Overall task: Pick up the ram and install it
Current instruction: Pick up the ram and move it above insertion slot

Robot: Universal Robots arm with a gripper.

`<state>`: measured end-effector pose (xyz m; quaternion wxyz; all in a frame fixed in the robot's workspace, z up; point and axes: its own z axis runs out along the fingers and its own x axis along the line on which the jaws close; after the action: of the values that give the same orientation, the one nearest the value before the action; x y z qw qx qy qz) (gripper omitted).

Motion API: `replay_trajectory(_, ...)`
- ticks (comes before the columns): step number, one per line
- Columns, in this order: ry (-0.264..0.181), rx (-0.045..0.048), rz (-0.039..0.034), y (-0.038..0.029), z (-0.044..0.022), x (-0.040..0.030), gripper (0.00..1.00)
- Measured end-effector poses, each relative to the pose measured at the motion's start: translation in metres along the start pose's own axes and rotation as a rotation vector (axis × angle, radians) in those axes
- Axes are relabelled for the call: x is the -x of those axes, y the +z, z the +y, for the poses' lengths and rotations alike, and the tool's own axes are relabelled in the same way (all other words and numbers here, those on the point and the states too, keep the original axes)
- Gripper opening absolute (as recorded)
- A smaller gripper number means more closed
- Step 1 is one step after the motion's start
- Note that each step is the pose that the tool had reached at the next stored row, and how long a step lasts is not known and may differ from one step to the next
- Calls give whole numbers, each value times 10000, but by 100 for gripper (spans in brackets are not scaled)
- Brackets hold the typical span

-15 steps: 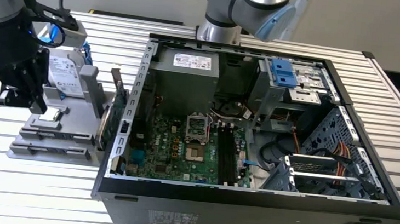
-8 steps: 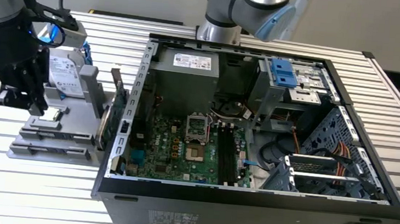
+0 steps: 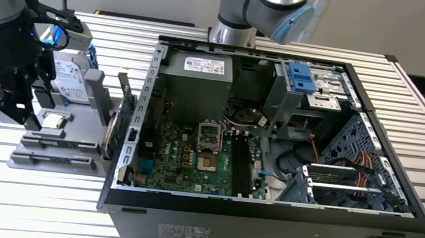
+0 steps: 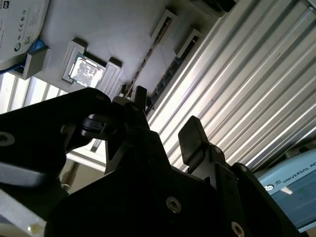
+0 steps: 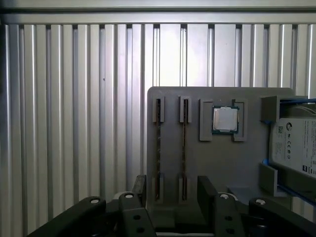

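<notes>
On the grey tray (image 5: pixel 217 163) outside the case (image 3: pixel 266 211): ram (image 5: pixel 184 143) sits edge-on in its holder slot. A second stick (image 5: pixel 158 143) runs parallel in the next slot, just beside it. Same pair in the second wrist view: ram (image 4: pixel 147 61), second stick (image 4: pixel 173 69). CPU (image 5: pixel 225 120) sits on the ram's other side, with the drive (image 5: pixel 296 148) beyond that.

Gripper (image 5: pixel 173 186) is released: fingers (image 5: pixel 205 185) spread wide, nothing between them. It hangs over one end of the tray with no contact on either stick that I can see. In the first wrist view both sticks line up with the finger gap, so I can't tell which one it's centred on. I'm calling the one nearer the CPU the ram.

Exterior view: gripper (image 3: pixel 12 105) is over the tray (image 3: pixel 52 159) at the exterior view's left, well apart from the case interior. Motherboard (image 3: pixel 185 157) lies flat in the open case, and the memory slots (image 3: pixel 239 165) look dark and unpopulated to me.

Status, my read: early. Pick isn't done, since the ram is seated in the tray and ungrasped. Install isn't started. Grasp, lift, transfer to the case and seating in a slot are all left.
</notes>
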<state>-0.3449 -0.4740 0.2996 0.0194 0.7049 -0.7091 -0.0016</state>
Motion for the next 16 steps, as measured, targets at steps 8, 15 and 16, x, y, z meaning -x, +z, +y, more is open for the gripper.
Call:
replay_trajectory(8, -14, -1, 0, 36, -1, 1, 100)
replay_trajectory(15, -19, -1, 1, 100, -3, 2, 100)
replay_trajectory(16, -19, 0, 0, 110, -3, 3, 100)
